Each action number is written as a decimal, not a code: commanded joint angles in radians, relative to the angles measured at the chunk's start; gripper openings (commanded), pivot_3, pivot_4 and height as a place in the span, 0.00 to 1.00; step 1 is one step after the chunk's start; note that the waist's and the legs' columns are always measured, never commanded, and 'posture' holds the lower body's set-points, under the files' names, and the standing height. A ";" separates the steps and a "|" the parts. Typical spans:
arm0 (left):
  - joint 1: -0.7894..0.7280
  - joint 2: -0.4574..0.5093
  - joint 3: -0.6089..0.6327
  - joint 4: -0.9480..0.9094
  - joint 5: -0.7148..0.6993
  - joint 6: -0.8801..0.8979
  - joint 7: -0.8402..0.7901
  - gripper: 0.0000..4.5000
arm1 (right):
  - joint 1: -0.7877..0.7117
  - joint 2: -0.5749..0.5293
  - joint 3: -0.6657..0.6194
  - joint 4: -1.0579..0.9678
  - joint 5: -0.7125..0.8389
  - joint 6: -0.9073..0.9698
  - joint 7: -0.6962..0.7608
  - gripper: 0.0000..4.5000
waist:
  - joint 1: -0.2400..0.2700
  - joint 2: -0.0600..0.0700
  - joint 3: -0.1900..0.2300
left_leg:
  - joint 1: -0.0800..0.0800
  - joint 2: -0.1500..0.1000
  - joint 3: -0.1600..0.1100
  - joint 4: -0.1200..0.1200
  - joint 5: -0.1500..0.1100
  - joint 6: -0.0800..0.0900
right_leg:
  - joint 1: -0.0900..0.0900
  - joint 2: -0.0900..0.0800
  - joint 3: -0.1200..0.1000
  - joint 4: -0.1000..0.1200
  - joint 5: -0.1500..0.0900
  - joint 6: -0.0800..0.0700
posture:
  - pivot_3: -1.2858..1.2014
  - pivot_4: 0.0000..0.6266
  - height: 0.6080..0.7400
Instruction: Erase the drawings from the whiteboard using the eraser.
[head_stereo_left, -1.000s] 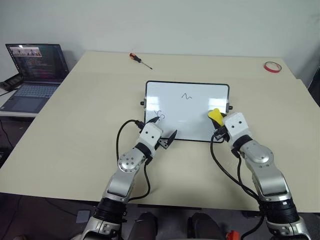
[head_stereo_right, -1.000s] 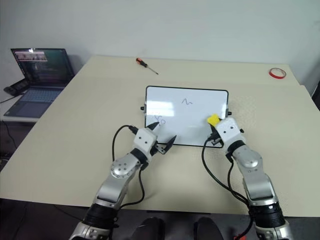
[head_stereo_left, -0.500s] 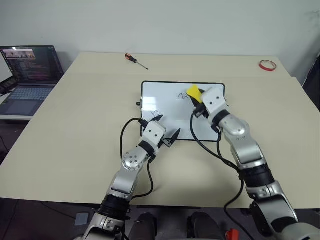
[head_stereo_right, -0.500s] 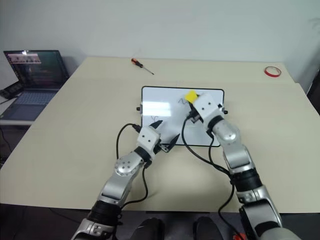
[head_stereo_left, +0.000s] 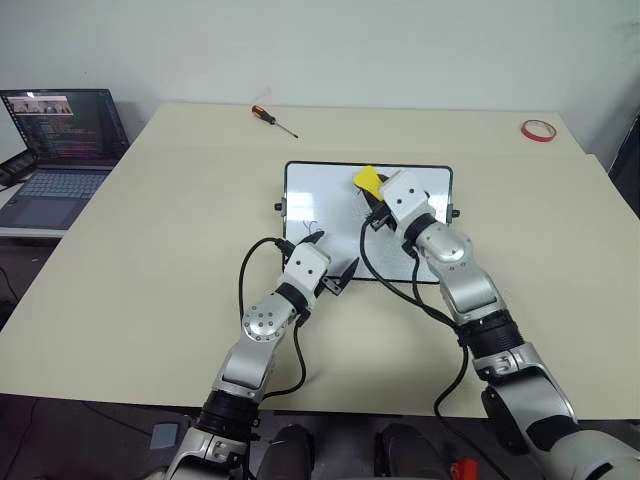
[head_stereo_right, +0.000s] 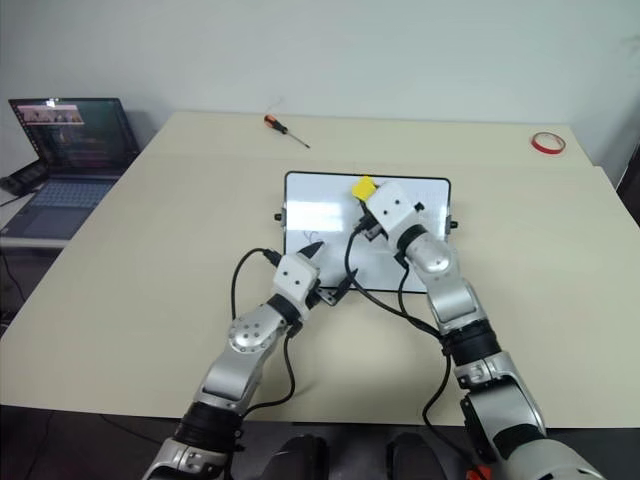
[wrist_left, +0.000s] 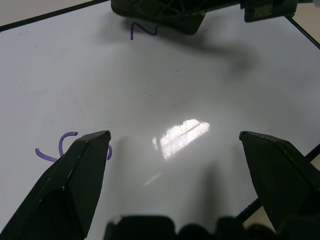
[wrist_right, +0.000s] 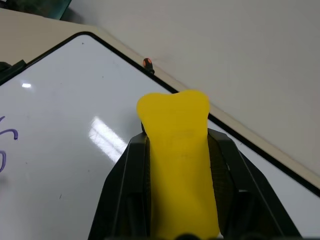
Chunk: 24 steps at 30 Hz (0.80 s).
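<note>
Eraser (wrist_right: 177, 150) clamped between the black fingers of the right gripper (head_stereo_left: 372, 192), yellow block squeezed at its middle and projecting past the fingertips, evidently so the free end can reach the board. Positioned over the far middle of the whiteboard (head_stereo_left: 320, 190), close to the upper squiggle (wrist_left: 144, 31); held above the surface, not in contact with it. Left gripper (head_stereo_left: 330, 255) at the near edge of the board, fingers spread wide and holding nothing, one finger (wrist_left: 75, 175) beside the lower-left squiggle (wrist_left: 52, 150); judged to be steadying the board against sliding under the wiping stroke, though actual pressure on the frame cannot be confirmed. Board lying flat near the centre of the table (head_stereo_left: 150, 250), black frame and side knobs visible. Two purple marks visible on the white surface; no third mark made out. Task judged early: upper mark next in line, lower-left mark to follow, the latter requiring clearance from the left gripper. Screwdriver (head_stereo_left: 275, 120), tape ring (head_stereo_left: 537, 130) and laptop (head_stereo_left: 60, 135) well apart from the work, not involved.
</note>
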 joint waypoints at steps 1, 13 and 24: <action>-0.012 -0.005 0.005 -0.033 0.001 -0.007 0.012 1.00 | -0.049 0.018 0.010 0.019 -0.016 -0.006 -0.008 0.27 | -0.001 0.000 0.000 | 0.000 0.000 0.000 0.000 0.000 0.000 | 0.000 0.000 0.000 0.000 0.000 0.000 | 0.52 0.24 1.00; -0.006 -0.005 0.003 -0.046 -0.003 -0.003 0.017 1.00 | -0.029 0.032 0.017 0.016 0.008 0.116 0.052 0.27 | -0.001 0.001 0.000 | 0.000 0.000 0.000 0.000 0.000 0.000 | -0.001 0.000 0.000 0.001 0.000 0.000 | 0.52 0.24 1.00; -0.001 -0.008 -0.001 -0.053 -0.005 0.003 0.013 1.00 | -0.013 -0.029 -0.076 0.001 0.017 0.182 -0.035 0.27 | 0.008 0.001 -0.001 | 0.000 -0.001 -0.002 0.004 0.000 0.000 | 0.002 0.000 -0.001 0.002 0.000 0.000 | 0.52 0.24 1.00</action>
